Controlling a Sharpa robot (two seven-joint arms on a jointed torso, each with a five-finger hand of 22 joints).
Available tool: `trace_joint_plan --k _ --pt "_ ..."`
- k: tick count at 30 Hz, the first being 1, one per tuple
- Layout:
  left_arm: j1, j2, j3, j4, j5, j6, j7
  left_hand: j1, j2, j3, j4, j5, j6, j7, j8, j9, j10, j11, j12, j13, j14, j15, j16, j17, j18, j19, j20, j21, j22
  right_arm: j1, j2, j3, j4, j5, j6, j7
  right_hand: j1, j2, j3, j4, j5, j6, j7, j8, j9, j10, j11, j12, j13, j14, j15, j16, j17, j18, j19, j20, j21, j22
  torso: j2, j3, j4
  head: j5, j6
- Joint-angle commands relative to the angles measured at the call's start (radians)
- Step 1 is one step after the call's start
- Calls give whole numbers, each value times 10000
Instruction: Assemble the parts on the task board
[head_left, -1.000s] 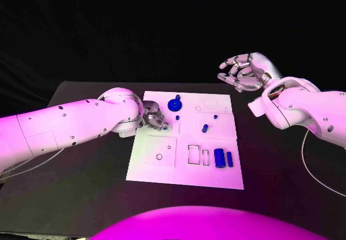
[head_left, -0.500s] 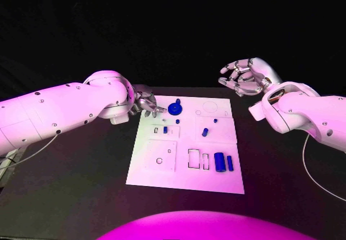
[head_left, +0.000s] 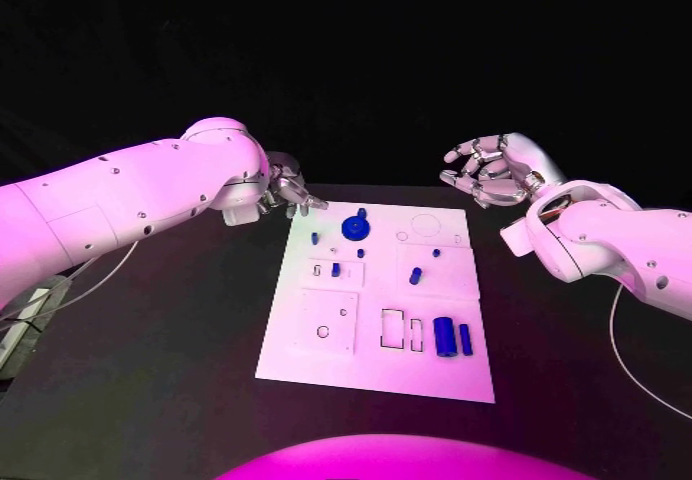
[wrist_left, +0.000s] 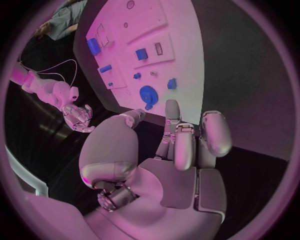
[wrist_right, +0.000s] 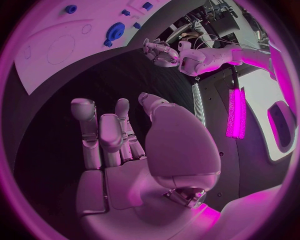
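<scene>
Partly assembled: blue gear (head_left: 352, 229) and small pegs (head_left: 415, 275) seated on task board (head_left: 332, 365); two blue cylinders (head_left: 444, 336) lying loose, slots unfilled. Left hand (head_left: 286, 189) and right hand (head_left: 486, 170) both empty, fingers apart, off the board.

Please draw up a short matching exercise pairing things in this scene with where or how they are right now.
Things:
1. left hand
2. right hand
3. blue gear
4. two blue cylinders

Places or states:
A. side by side near the task board's near right part
B. off the board's far left corner
C. on the board's far part
D. raised beyond the board's far right corner

Pairs: 1-B, 2-D, 3-C, 4-A
</scene>
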Motion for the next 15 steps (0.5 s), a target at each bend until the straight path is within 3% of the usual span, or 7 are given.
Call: trace_joint_plan --k 1,7,10,15 --pt "11 275 -76 -464 -230 821 228 107 33 -87 8 12 -20 -8 -43 -28 41 46 -2 -12 765 60 59 1678 105 -3 51 18 12 -20 28 1 -7 1 150 102 -98 29 -52 -2 -19 41 -33 58 11 53 -2 54 -17 51 6 -56 27 65 80 29 -25 9 13 -3 -41 51 10" --pt "-71 720 -272 -1181 -281 1247 283 109 42 -94 11 6 -11 -10 -49 -36 43 46 -1 -14 770 61 70 1694 106 -3 52 17 10 -39 38 2 1 3 158 104 -98 29 -52 -2 -19 41 -33 58 11 53 -2 54 -17 51 6 -56 27 65 80 29 -25 9 19 -5 -24 71 -6" --pt "-185 923 -346 -1506 -291 1373 311 115 56 -98 11 2 -2 -11 -55 -44 43 45 0 -17 765 61 59 1676 108 -6 53 14 4 -43 45 2 6 4 160 108 -98 29 -52 -2 -19 41 -33 58 11 53 -2 54 -17 51 6 -56 27 65 80 29 -25 9 16 -3 -18 72 -31" --pt "-291 1091 -383 -1781 -292 1482 355 132 84 -108 9 -5 27 -14 -61 -59 45 43 3 -22 779 62 88 1721 101 14 55 37 43 -45 54 2 10 4 163 112 -98 29 -52 -2 -19 41 -33 58 11 53 -2 54 -17 51 6 -56 27 65 80 29 -25 9 20 -2 -30 85 -38"
